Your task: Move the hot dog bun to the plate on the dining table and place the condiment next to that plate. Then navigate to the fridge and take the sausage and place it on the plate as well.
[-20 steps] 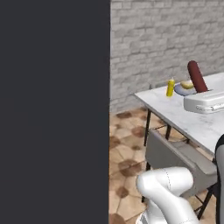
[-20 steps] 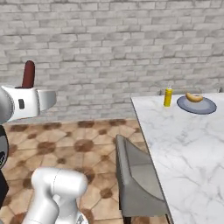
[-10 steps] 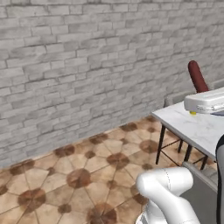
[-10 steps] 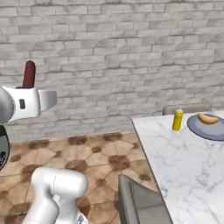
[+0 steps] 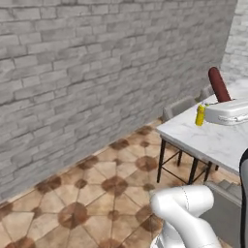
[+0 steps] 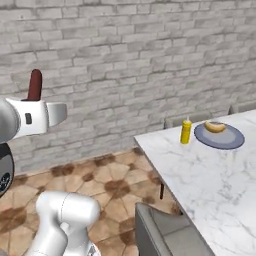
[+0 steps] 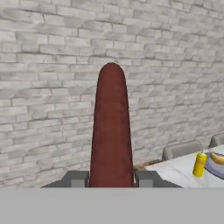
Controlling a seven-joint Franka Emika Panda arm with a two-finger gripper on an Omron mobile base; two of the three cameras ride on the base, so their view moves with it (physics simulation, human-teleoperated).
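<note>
We see our tool clenched on the sausage, which stands upright between its fingers. Far ahead to its right, the bun lies on the plate, the condiment just beside it on the table.

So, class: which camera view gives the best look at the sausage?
The hand view: the sausage stands large and central, clamped between the fingertips. The left base view shows it small, rising above the gripper by the table. The right base view shows just its upper part above the hand.
</note>
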